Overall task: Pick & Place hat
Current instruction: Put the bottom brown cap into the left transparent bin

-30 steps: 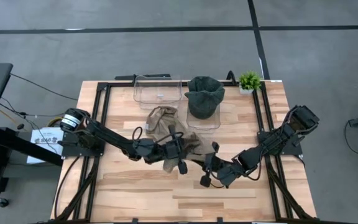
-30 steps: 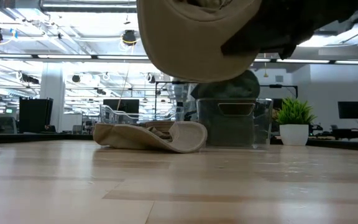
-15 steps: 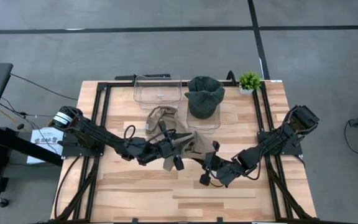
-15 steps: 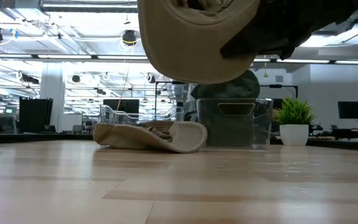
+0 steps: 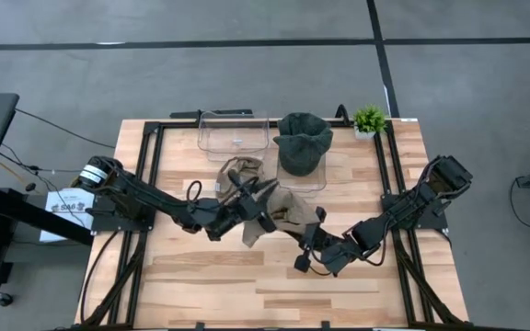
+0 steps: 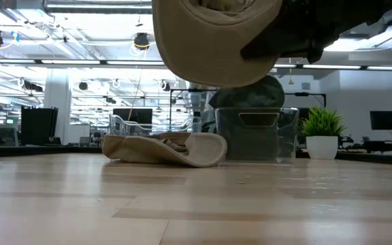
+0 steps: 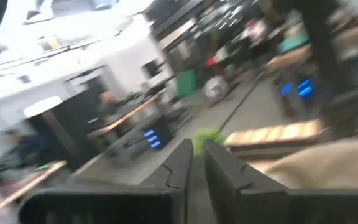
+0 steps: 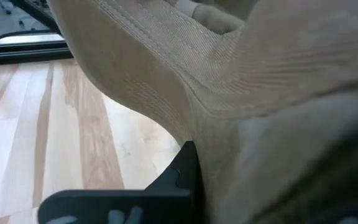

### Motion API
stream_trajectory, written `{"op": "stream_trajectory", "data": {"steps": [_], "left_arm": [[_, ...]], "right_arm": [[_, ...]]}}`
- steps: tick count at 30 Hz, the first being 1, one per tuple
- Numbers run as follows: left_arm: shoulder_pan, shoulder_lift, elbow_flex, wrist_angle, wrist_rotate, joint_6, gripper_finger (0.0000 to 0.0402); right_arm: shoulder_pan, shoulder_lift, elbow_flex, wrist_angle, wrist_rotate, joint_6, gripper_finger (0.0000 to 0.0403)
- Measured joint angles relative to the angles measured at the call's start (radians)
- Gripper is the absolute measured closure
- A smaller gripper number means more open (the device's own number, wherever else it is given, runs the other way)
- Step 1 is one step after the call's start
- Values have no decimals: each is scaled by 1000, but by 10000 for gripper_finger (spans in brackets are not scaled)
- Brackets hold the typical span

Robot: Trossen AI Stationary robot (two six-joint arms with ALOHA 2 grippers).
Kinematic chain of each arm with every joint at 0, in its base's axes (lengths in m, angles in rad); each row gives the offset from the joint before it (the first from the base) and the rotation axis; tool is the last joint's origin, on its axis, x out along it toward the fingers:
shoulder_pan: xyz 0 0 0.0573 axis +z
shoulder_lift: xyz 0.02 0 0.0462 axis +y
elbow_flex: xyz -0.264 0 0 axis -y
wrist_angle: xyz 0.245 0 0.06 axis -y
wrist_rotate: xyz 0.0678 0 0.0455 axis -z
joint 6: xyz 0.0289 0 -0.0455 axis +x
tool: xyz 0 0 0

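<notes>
The right hand holds a tan fabric bucket hat (image 5: pixel 283 213) lifted above the middle of the wooden desk (image 5: pixel 339 294). The right hand (image 5: pixel 307 241) is clamped on its right brim; the left hand (image 5: pixel 258 213) is near its left side, fingers nearly closed. Another tan hat (image 6: pixel 165 148) lies beyond, near two clear bins (image 5: pixel 233 131).

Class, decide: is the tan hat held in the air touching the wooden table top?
Apart. The low view shows the raised tan hat hanging at the picture's top, with open background between it and the table.
</notes>
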Motion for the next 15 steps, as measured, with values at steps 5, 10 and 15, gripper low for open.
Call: {"op": "stream_trajectory", "data": {"steps": [5, 10, 15], "left_arm": [[-3, 0, 0, 0, -138, 113, 393], [-15, 0, 0, 0, -221, 204, 394], [-30, -7, 0, 2, -272, 252, 395]], "right_arm": [[5, 0, 0, -4, 9, 0, 401], [5, 0, 0, -4, 21, -1, 401], [5, 0, 0, -4, 26, -1, 401]]}}
